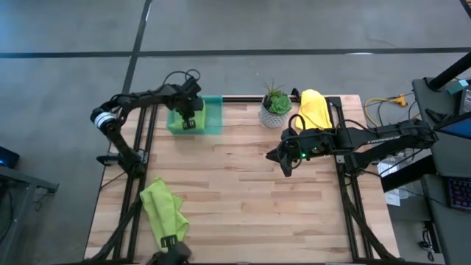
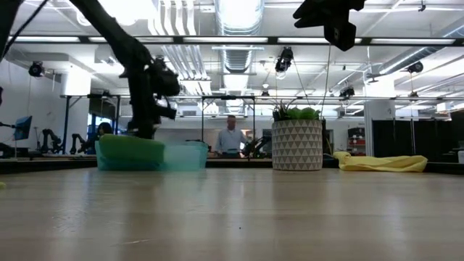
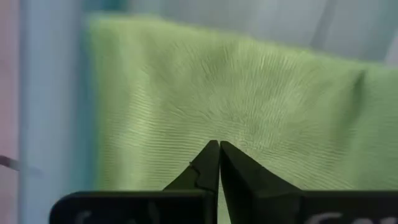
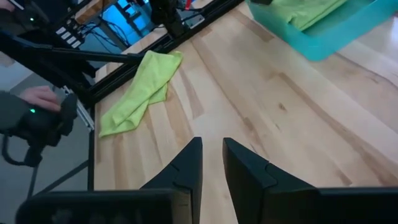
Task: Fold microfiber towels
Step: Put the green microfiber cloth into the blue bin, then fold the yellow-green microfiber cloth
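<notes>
Left gripper [image 1: 188, 110]: over the tray at about 11 o'clock on the table, fingers pressed together tip to tip; the wrist view shows the closed tips right against a lime green towel, with no fold of cloth seen between them.
Right gripper [image 1: 285, 163]: hangs above bare wood at about 2 o'clock, well off the table top; its fingers [image 4: 186, 165] stand a narrow gap apart with nothing between them.
Tray [image 1: 215, 118]: see-through green, at the table's far edge near 11 o'clock.
Towel in tray [image 3: 236, 106]: lime green, lying flat inside the tray under the left gripper.
Second green towel [image 1: 163, 210]: crumpled at about 7 o'clock, near the table's near-left corner, well apart from both grippers.
Yellow towel [image 1: 315, 109]: heaped at about 1 o'clock on the far edge, just beside the plant.
Plant [image 1: 275, 105]: small pot at 12 o'clock, between the tray and the yellow towel.
Person [image 2: 230, 138]: stands in the room beyond the table.
</notes>
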Robot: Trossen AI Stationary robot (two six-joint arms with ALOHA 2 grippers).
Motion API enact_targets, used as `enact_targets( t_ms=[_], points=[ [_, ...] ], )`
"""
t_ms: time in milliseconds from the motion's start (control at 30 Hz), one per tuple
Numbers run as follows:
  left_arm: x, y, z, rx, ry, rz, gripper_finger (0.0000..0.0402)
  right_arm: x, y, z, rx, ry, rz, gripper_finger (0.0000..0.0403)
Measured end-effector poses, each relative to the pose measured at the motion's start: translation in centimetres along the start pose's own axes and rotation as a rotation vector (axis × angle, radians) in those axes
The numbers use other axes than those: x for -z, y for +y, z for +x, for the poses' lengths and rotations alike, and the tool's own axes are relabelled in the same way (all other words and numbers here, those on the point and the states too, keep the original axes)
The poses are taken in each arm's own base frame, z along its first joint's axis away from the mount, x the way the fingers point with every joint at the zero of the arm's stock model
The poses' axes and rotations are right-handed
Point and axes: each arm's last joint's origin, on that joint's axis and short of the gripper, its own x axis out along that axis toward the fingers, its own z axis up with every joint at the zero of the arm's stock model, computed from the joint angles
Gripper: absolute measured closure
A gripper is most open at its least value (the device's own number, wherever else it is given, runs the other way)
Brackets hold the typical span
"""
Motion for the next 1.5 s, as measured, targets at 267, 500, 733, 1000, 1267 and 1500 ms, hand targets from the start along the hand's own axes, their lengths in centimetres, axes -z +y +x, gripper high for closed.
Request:
enact_targets(
  t_ms=[267,500,733,1000,1267,1500],
  points=[
    [0.4,0.2,-4.8,0.036,-0.072,0.01,0.0402,0.0,0.0,0.0,0.001,0.0,-0.009,0.0344],
    [3.1,-2.0,-10.7,0.238,-0.178,-0.106,0.0401,0.0,0.0,0.0,0.011,-0.007,-0.076,0.0344],
    [7.1,-6.6,-17.0,0.541,-0.403,-0.265,0.0401,-0.4,-0.7,0.2,0.042,-0.015,-0.185,0.0344],
    [12.0,-12.0,-20.6,0.683,-0.384,-0.503,0.0401,-1.0,-1.8,1.1,0.09,-0.021,-0.269,0.0344],
    [16.0,-14.6,-20.2,0.779,-0.304,-0.751,0.0401,-1.1,-1.8,1.2,0.086,-0.029,-0.301,0.0344],
    [15.3,-15.8,-15.8,0.719,-0.049,-0.67,0.0401,-1.1,-1.7,1.2,0.075,-0.033,-0.228,0.0344]
  ],
)
